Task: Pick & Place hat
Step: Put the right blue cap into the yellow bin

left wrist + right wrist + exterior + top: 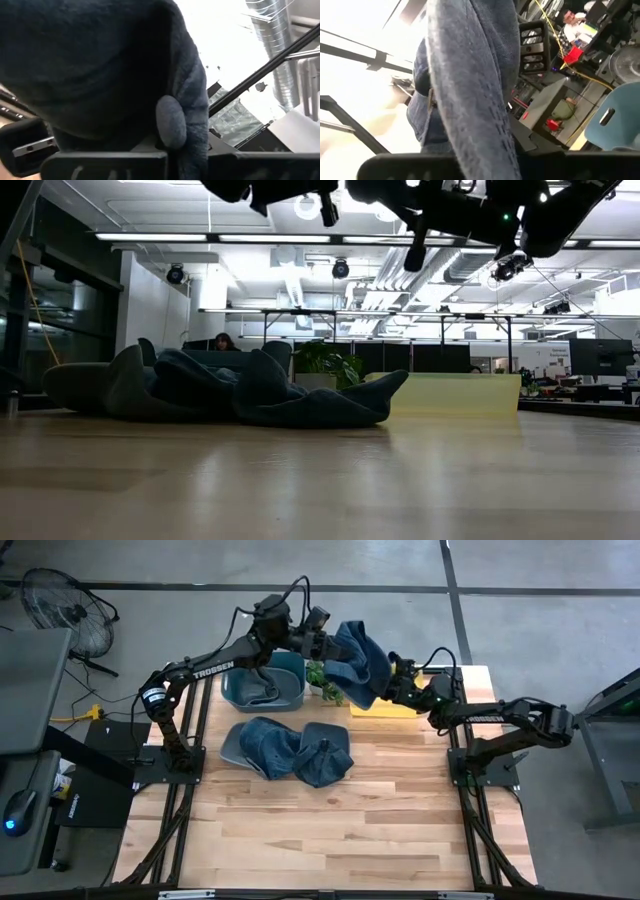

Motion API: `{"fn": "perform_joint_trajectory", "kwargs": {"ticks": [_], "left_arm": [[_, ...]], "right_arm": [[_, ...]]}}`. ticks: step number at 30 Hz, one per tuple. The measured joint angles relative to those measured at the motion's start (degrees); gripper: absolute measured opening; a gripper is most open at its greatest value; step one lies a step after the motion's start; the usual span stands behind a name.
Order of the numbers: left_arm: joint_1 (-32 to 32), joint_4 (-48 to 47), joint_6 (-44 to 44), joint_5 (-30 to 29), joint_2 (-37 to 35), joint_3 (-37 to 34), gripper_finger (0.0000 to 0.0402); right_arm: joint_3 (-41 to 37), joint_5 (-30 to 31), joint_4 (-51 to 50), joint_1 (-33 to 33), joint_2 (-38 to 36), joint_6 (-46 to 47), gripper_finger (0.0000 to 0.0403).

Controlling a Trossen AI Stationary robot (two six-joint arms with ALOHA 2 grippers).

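Note:
A blue-grey cloth hat [360,662] hangs in the air between my two grippers, above the table's far edge. My left gripper [335,643] comes from the left and is shut on the hat's far left part. My right gripper [397,678] comes from the right and is shut on its lower right part. The hat fills the left wrist view [100,65] and runs down the middle of the right wrist view [470,85]. Several more blue hats [290,750] lie in a heap on the table, also seen in the low view [250,395]. My left gripper holds the hat by its upper left part [172,122], the cloth bunched between the two fingers, coming roughly level from the table's left. The hat is lifted clear of the table. My right gripper pinches a thick fold of the hat [485,145] between its fingers, coming from the table's right. The cloth stretches away from it toward the other gripper.
A blue bin [265,688] stands at the far left of the table with a small green plant [325,680] beside it. A yellow block [385,708] lies under the held hat. The near half of the wooden table [330,830] is bare wood.

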Motion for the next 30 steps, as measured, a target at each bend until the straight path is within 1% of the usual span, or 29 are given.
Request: {"fn": "perform_joint_trajectory", "kwargs": {"ticks": [4, 7, 10, 13, 17, 20, 22, 26, 30], "left_arm": [[0.0, -1.4, 1.7, 0.1, 0.0, 0.0, 0.0016], [0.0, -1.8, 4.3, 0.2, 0.0, 0.0, 0.0039], [0.0, -1.8, 6.7, 0.2, 0.0, 0.0, 0.0079], [0.7, -1.8, 7.0, 0.7, 0.0, 0.0, 0.0129], [3.1, -2.1, 6.9, 3.6, -0.8, 0.0, 0.0195], [5.1, -2.3, 6.0, 6.2, -0.7, 0.0, 0.0228], [6.5, -2.4, 4.8, 8.9, -0.7, 0.0, 0.0239], [9.3, -3.6, 3.3, 14.0, -0.7, 0.0, 0.0242], [12.2, -6.1, 3.4, 15.8, -0.7, 0.0, 0.0235]], "right_arm": [[0.0, -1.1, -0.9, -0.1, 0.0, -0.3, 0.0008], [0.0, -1.3, -1.6, -0.1, 0.0, 0.2, 0.0007], [0.0, -1.5, -2.3, -0.1, 0.0, 0.2, 0.0006], [0.0, -1.7, -3.0, -0.1, 0.0, 0.2, 0.0006], [0.0, -1.8, -5.1, -0.1, 0.0, 0.2, 0.0005], [0.0, -2.4, -8.2, -0.1, 0.0, -0.1, 0.0005], [0.0, -2.6, -10.0, -0.1, 0.0, -0.7, 0.0005], [0.0, -3.0, -12.3, -0.4, 0.0, -1.1, 0.0005], [0.0, -5.5, -16.3, -1.6, 0.0, -1.2, 0.0005]]}}
